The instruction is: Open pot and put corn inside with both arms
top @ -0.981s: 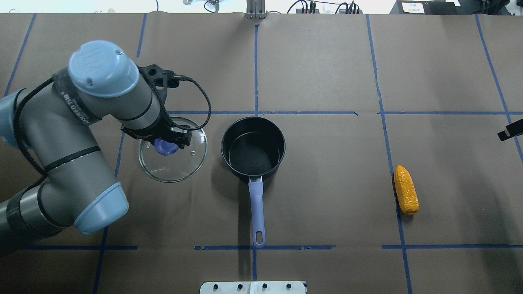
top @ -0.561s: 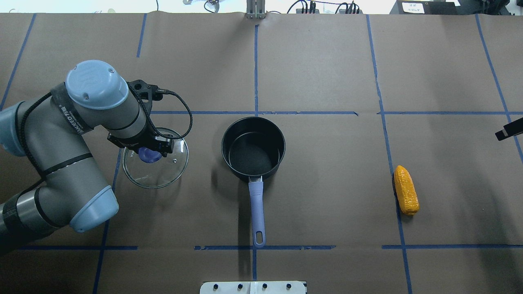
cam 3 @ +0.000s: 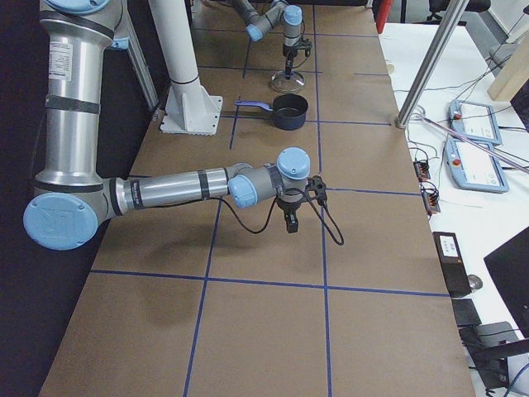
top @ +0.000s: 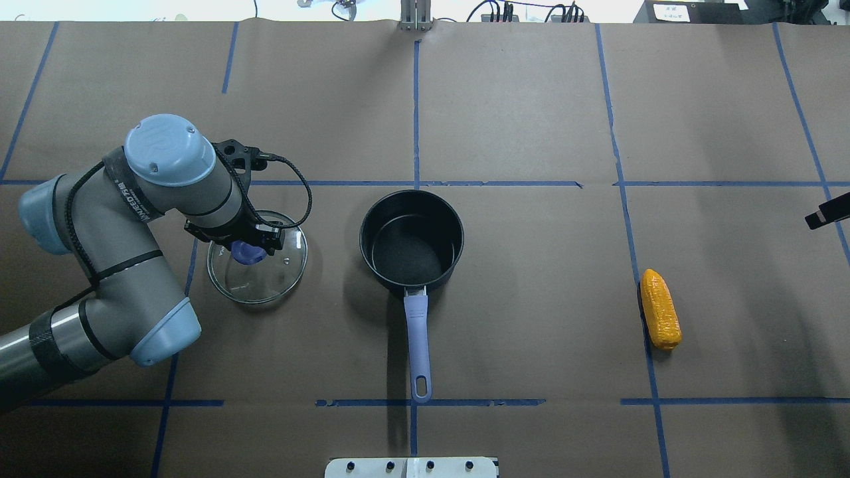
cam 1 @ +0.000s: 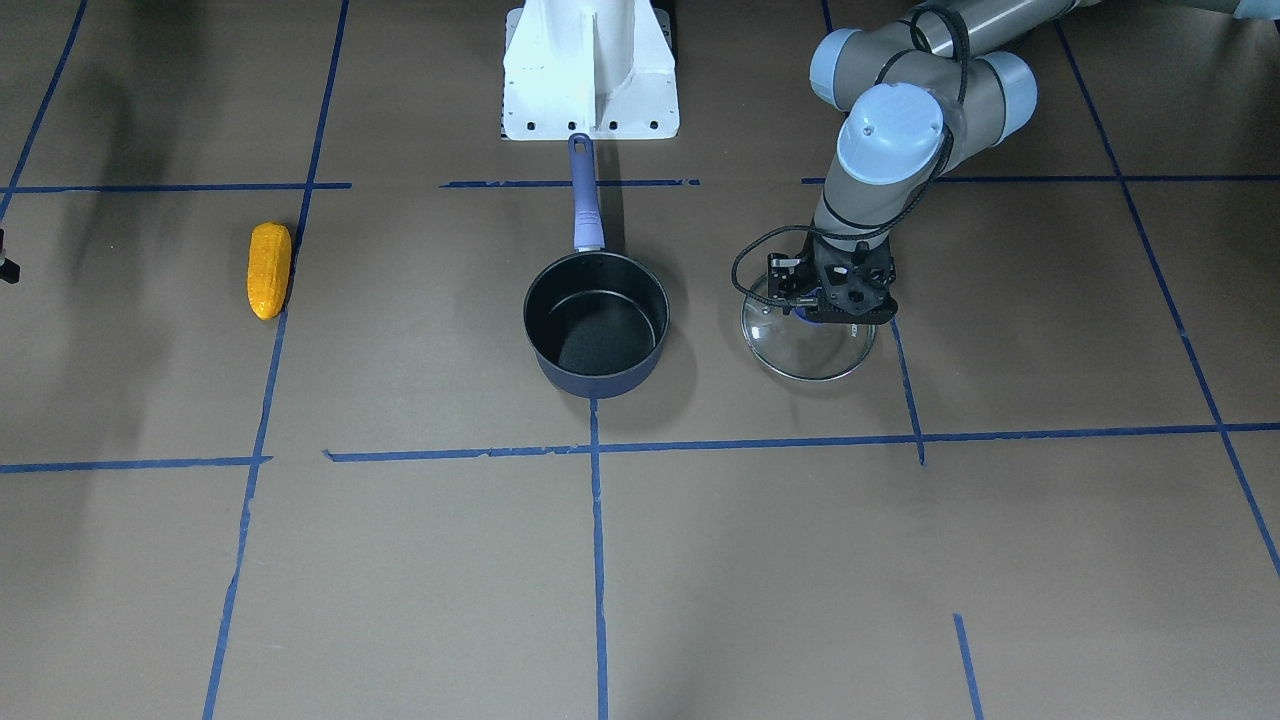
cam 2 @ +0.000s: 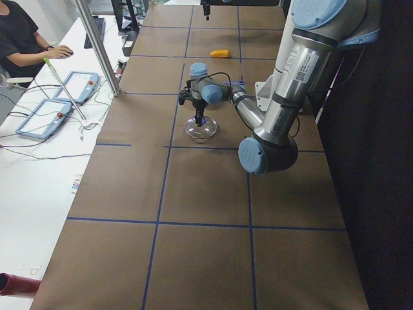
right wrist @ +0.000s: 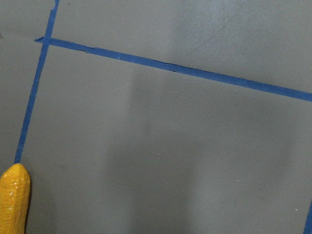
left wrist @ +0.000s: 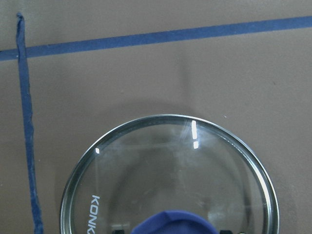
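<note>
The pot stands open at the table's middle, its black inside empty, its periwinkle handle pointing toward the robot. Its glass lid lies low to the pot's left, at or just above the table. My left gripper is shut on the lid's blue knob; it also shows in the front-facing view. The corn lies on the table far right, also at the right wrist view's lower left. My right gripper hangs at the right edge, beyond the corn; I cannot tell whether it is open.
The white base pedestal stands behind the pot's handle. Blue tape lines grid the brown table cover. An operator and control tablets are beside the table's far side, behind a metal pole.
My left gripper has carried the lid left, away from the pot, and lowered it toward the table. Pot and corn have not moved.
</note>
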`<state>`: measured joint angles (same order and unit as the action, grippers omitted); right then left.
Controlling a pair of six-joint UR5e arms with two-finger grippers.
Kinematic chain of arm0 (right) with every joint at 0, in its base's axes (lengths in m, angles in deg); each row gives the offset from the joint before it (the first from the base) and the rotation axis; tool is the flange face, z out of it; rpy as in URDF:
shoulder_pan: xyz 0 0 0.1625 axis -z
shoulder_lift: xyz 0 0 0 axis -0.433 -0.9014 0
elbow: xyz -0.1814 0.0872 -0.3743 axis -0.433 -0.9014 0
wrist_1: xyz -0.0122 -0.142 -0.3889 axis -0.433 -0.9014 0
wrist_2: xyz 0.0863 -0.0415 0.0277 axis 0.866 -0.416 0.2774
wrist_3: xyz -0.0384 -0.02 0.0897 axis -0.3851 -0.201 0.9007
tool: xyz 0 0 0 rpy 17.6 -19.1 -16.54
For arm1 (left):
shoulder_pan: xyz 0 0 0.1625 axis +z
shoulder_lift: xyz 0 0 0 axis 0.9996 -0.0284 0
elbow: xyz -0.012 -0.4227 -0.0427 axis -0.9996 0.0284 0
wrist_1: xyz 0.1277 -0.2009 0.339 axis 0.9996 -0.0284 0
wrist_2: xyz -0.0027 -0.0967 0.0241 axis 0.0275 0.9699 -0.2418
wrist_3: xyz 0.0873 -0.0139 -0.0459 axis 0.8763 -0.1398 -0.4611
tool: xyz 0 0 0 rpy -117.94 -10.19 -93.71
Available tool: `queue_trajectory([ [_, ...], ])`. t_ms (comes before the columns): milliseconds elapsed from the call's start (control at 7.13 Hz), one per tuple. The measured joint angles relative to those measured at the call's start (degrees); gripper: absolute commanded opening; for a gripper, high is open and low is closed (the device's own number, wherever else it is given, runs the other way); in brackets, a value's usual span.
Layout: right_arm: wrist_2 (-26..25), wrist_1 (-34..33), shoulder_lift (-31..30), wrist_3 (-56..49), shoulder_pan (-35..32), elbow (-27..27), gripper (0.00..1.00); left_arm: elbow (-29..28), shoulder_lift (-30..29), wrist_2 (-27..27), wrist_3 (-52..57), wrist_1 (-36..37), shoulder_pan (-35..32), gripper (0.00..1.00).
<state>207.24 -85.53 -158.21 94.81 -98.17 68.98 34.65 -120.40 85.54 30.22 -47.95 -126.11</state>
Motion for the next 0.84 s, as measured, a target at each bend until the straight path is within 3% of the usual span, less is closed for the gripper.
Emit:
queue_trajectory([
  [140,0.2,0.0,0.0,0.1,0.2,0.1,1.00,-0.6,0.0,0.8,0.0,-0.4,0.1,1.00],
  [421,0.2,0.5,0.0,2.2,1.5,0.6,1.00,-0.6,0.0,2.7,0.0,-0.6,-0.1,1.00],
  [701,-1.2,5.5,0.1,15.6,6.4,2.2,1.00,2.6,0.2,3.1,-1.1,-0.1,-1.0,1.00],
  [841,-4.2,9.9,0.1,25.0,11.0,2.7,0.99,5.1,1.1,3.1,-2.4,0.1,-1.7,1.00],
])
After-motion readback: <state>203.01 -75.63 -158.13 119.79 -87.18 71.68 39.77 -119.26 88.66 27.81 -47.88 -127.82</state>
